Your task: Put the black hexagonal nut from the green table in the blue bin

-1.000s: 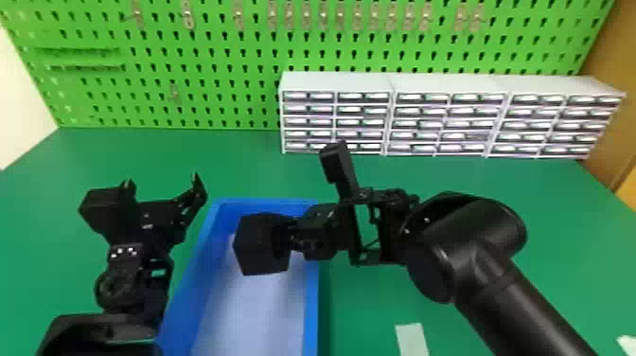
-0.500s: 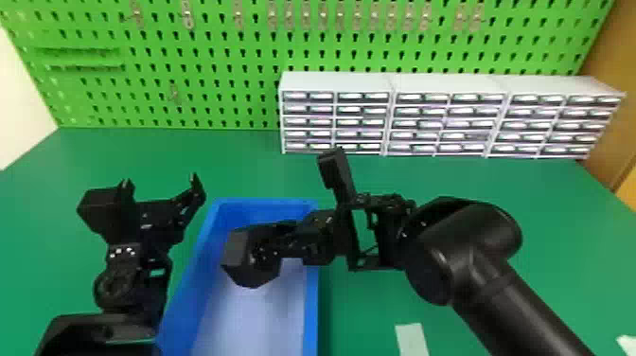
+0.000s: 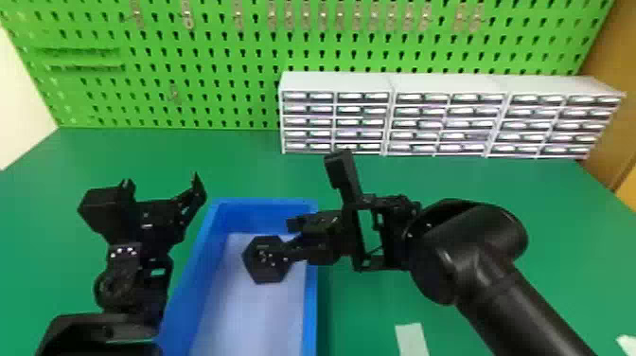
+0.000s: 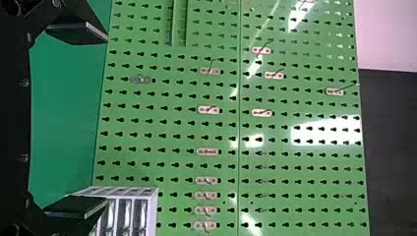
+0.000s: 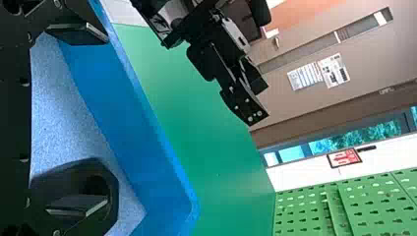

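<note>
Nut [image 3: 258,276], black and hexagonal, shows within the rim outline of the blue bin [image 3: 310,303] in the head view, above or on the pale bin floor; I cannot tell which. The right gripper [image 3: 289,238] extends over the bin, and I read its two fingers as spread wide apart. In the right wrist view, one finger lies across the nut's central opening and hides part of it. Contact between that finger and the nut cannot be confirmed: black parts overlap on black.

I locate the left gripper [image 3: 161,180] beside the bin, on its left, above the green table [image 3: 246,165], with its fingers apart and nothing between them. Its arm is cut off by the bottom edge of the head view, as is the near end of the bin.

At the rear of the table, I note white drawer cabinets [image 3: 336,81] against a green pegboard [image 3: 227,85]; their drawer contents are too small to identify. One pale strip [image 3: 411,338] is cropped by the bottom edge, and a second pale piece [image 3: 627,344] by the right edge.
</note>
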Motion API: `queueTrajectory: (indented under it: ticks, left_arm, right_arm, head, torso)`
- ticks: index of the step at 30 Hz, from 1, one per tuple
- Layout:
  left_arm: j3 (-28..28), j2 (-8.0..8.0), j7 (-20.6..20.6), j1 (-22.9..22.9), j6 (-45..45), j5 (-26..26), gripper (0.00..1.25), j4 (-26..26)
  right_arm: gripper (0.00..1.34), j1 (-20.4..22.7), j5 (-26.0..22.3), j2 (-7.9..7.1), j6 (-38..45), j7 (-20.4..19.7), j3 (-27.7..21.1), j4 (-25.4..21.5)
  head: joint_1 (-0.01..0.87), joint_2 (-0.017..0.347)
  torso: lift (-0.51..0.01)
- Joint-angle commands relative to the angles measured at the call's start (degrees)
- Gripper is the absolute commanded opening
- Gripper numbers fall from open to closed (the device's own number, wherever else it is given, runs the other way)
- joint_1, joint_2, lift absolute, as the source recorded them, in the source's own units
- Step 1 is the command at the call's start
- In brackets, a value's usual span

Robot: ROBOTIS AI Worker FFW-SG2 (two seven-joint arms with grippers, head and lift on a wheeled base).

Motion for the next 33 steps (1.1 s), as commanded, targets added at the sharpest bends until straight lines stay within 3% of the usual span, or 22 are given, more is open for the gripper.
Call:
queueTrajectory:
  ticks: [1,16,25,33]
  left_arm:
    - [-0.08,0.0,0.0,0.14,0.0,0.0,1.12,0.0]
    - [-0.52,0.0,0.0,0.06,0.0,-0.09,1.12,0.0]
    - [-0.69,0.0,0.0,0.06,0.0,-0.09,1.12,0.0]
    - [-0.78,-0.09,0.0,0.06,0.0,-0.09,1.12,0.0]
  right_arm:
    - [1.2,0.52,1.09,0.09,-0.28,0.0,-1.59,-0.18]
    - [1.21,3.6,8.47,1.58,-3.01,-0.52,-17.76,-2.37]
    - [1.21,6.5,9.97,2.55,-8.02,-6.85,-24.0,-4.48]
    - [1.2,11.77,8.91,3.78,-17.33,-18.45,-26.9,-7.38]
  head:
    - [0.657,0.057]
    - [0.657,0.057]
    - [0.657,0.057]
    - [0.657,0.057]
  torso:
    - [-0.095]
    - [-0.095]
    - [-0.095]
    - [-0.095]
